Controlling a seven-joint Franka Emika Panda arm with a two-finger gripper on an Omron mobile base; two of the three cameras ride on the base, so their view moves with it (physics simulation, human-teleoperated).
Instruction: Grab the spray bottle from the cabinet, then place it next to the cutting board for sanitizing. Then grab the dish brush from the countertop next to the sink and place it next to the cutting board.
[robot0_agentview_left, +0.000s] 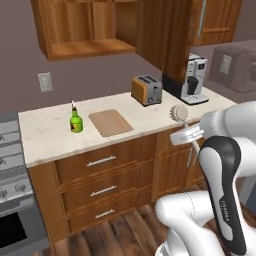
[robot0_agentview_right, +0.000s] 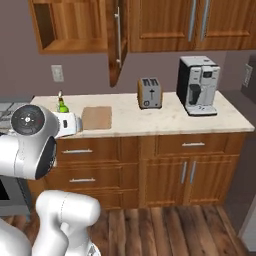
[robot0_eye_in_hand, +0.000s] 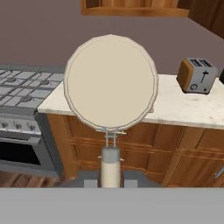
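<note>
My gripper (robot0_agentview_left: 186, 134) is shut on the handle of the dish brush (robot0_agentview_left: 178, 112) and holds it in the air in front of the countertop (robot0_agentview_left: 45, 135). In the hand view the brush's round cream head (robot0_eye_in_hand: 110, 83) stands upright above the gripper (robot0_eye_in_hand: 110, 181). The green spray bottle (robot0_agentview_left: 76, 120) stands on the counter just left of the cutting board (robot0_agentview_left: 110, 122). Both also appear in the right base view, the bottle (robot0_agentview_right: 62, 105) beside the board (robot0_agentview_right: 96, 117). The wall cabinet (robot0_agentview_left: 82, 30) hangs open above. The sink is out of view.
A toaster (robot0_agentview_left: 147, 90) and a coffee machine (robot0_agentview_left: 194, 80) stand on the counter right of the board. The cabinet's open door (robot0_agentview_right: 116, 40) juts out above the counter. A stove (robot0_eye_in_hand: 22, 87) adjoins the counter's left end. Drawers (robot0_agentview_left: 100, 162) sit below.
</note>
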